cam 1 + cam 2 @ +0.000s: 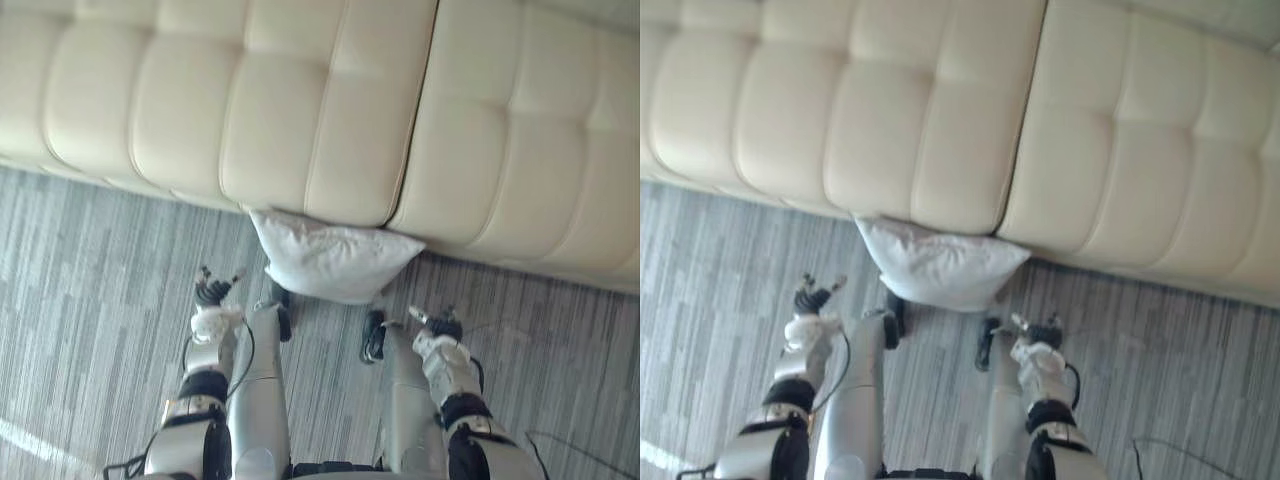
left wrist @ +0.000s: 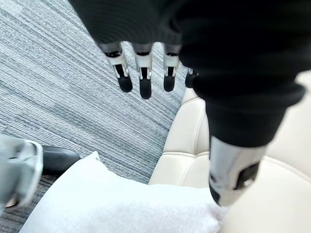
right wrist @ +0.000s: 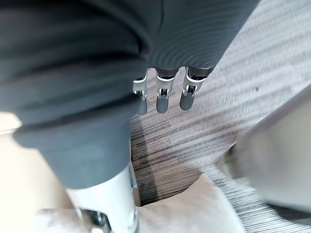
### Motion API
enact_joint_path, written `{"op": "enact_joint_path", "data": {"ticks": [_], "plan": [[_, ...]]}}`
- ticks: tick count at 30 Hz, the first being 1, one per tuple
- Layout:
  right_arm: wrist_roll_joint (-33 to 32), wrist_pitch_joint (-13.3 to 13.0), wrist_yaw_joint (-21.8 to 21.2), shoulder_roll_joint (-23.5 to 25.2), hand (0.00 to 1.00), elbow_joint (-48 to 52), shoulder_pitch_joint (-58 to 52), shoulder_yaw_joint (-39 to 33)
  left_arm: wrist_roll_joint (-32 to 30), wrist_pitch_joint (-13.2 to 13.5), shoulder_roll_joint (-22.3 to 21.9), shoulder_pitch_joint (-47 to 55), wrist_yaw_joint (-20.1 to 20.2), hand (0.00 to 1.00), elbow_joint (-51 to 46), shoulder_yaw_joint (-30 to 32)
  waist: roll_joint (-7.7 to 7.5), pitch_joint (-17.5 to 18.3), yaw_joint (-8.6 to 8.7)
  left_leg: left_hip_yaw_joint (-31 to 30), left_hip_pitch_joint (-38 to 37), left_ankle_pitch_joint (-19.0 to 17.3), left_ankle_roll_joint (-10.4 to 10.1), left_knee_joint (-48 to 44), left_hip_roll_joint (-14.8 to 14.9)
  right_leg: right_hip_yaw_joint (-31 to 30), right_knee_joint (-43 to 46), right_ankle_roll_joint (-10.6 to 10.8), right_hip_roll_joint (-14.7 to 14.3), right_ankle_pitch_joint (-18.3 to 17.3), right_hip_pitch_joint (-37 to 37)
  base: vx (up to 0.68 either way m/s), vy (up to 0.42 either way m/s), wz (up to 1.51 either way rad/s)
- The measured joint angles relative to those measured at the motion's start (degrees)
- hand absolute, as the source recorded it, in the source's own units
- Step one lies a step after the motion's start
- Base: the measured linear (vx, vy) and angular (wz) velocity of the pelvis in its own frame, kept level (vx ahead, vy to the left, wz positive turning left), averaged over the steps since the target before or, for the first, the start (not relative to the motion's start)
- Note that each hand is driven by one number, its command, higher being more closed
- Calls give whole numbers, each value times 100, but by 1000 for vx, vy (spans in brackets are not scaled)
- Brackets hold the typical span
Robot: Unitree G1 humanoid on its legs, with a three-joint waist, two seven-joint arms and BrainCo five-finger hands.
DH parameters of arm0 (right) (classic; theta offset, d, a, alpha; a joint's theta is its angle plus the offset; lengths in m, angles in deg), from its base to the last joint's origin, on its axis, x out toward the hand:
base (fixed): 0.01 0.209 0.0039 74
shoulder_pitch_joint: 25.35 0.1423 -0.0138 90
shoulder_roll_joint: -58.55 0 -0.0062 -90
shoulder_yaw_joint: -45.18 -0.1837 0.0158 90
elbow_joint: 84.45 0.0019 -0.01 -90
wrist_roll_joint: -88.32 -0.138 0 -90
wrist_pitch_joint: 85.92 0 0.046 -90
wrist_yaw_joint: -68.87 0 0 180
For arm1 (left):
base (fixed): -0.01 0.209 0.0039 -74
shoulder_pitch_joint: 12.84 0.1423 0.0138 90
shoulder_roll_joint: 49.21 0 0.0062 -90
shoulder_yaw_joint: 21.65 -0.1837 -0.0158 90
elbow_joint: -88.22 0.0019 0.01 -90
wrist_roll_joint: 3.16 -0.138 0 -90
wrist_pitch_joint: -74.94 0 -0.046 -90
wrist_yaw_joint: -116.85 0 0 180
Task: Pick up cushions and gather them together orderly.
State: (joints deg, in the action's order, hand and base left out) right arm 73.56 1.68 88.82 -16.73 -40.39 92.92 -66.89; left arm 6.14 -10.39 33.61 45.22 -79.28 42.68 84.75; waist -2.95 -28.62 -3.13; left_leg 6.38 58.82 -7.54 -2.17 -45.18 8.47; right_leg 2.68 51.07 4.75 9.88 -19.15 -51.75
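Lying on the grey striped floor (image 1: pixel 90 260), one white cushion (image 1: pixel 330 262) leaned against the front of the big cream sofa (image 1: pixel 300 110). It sat right under the crack where two seat parts met. Its top edge touched the sofa, and its lower edge rested on the floor.

The eye views showed both arms at once. The left robot hand (image 1: pixel 212 297) hung over the floor just to the left of the cushion, near its lower corner but not touching it. The right robot hand (image 1: pixel 443 328) hung to the right of the cushion, a bit closer to the robot, and also apart from it. The cushion sat between the two.

The wrist views showed how each hand was held, which was too small to see from above. In the left wrist view the fingers (image 2: pixel 144 77) were straight and wide, the thumb (image 2: pixel 233 174) stuck out on its own, and they held nothing. The cushion lay past them, next to the sofa. In the right wrist view the fingers (image 3: pixel 163 97) were loose and not curled, holding nothing. A pale corner that looked like the cushion was close by.
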Motion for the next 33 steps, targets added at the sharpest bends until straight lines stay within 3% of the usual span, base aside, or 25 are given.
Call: {"op": "enact_joint_path", "data": {"ticks": [6, 13, 14, 19, 26, 33], "plan": [[-119, -110, 121, -262, 0, 38, 1316, -84, 104, 23, 300, -1020, -41, 0, -120, -273, 5, -262, 27, 83, 939, 174, 112, -166, 53, -94, 174, 79, -12, 159, -1001, -1, 1, -8], [-168, -236, 326, -165, 0, 274, 2083, 19, 200, 196, 176, -1683, -300, 0, -444, -795, 1, -310, 46, 77, 1388, 179, 106, -287, 84, -113, 381, 82, -22, 156, -1509, 7, 0, -2], [-264, -276, 380, -86, 100, 277, 2219, 52, 200, 218, 126, -1804, -411, 100, -538, -950, 5, -313, 59, 67, 1448, 184, 98, -255, 84, -107, 380, 83, -26, 153, -1582, -20, -7, -4], [-394, -401, 530, 149, 100, 525, 2241, 431, 287, 227, -100, -1960, -809, 100, -747, -1139, 20, -333, 134, 20, 1502, 257, 36, -126, 43, -49, 377, 80, -1, 153, -1648, -5, -2, 6], [-505, -467, 580, 115, 100, 810, 1853, 921, 438, 228, -104, -1852, -994, 100, -1008, -1331, 19, -332, 163, -61, 1429, 387, 6, -92, 3, -7, 464, 71, 3, 157, -1597, 7, -14, 8], [-536, -574, 529, 145, 100, 1309, 1025, 1528, 445, 353, -119, -1313, -996, 100, -1503, -1395, 8, -316, 222, -41, 512, 488, -91, 456, 12, 43, 29, -61, -55, 247, -762, -30, -33, -3]]}}
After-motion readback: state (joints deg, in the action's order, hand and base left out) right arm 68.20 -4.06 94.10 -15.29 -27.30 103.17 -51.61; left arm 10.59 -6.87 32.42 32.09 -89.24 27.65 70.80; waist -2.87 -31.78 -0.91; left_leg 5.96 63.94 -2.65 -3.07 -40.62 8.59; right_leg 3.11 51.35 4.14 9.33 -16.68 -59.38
